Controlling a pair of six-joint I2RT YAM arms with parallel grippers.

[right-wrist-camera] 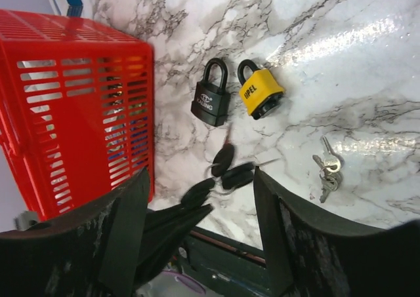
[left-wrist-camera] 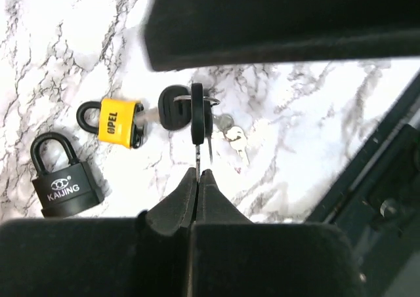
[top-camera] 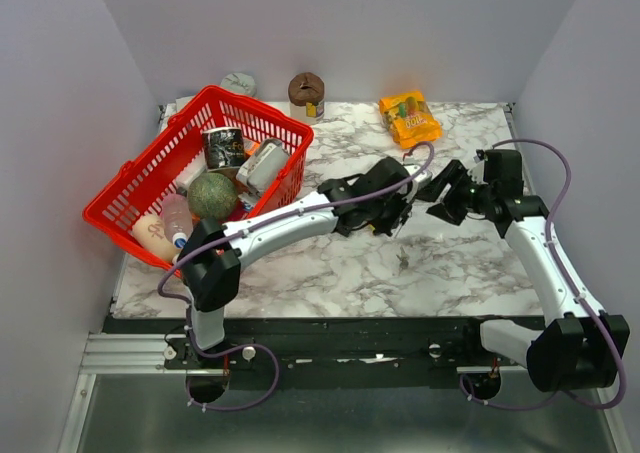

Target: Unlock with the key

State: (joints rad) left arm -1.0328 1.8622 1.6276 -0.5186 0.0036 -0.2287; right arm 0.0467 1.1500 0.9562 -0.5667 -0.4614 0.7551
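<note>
Key bunch [left-wrist-camera: 195, 117]: held by one blade in the clenched left gripper [left-wrist-camera: 198, 176], near the yellow padlock [left-wrist-camera: 118, 122] on the marble table [left-wrist-camera: 65, 48]. Right gripper [right-wrist-camera: 200, 172] gapes empty; it would best pin the padlock body while the blade is aligned squarely with the keyway.

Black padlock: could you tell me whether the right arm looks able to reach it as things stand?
Probably not directly: the left claw, shut on the keys, sits between the open right claw and the black padlock.
</note>
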